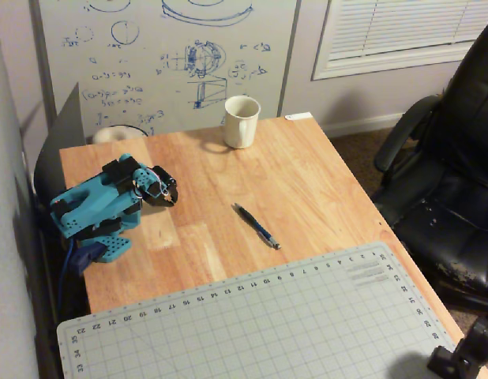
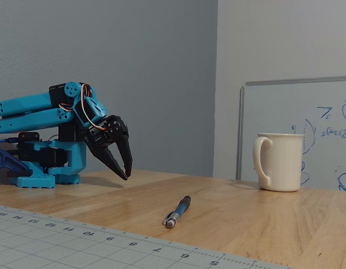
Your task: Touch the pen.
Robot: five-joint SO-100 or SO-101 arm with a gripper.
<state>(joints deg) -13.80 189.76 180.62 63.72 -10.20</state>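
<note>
I see a wooden surface (image 1: 307, 181) with a grey cutting mat (image 1: 260, 324), a whiteboard (image 1: 165, 63) behind and one black chair (image 1: 449, 181) beside. One cream mug (image 2: 279, 161), one pen (image 2: 178, 211) lying between mug and mat, well apart from my fingers (image 2: 126, 171), nearly clenched on nothing

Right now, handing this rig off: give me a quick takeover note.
End effector: nearly closed, empty, pointing down just above the wooden table near the arm's base; arm folded back.
Pen: lies flat on the bare wood, clear of the end effector, between the cream mug and the cutting mat, touching neither; metallic tip toward the mat.
Done: nothing, no contact with the pen.
Left: reach out across the table, lower onto the pen, touch it.
</note>
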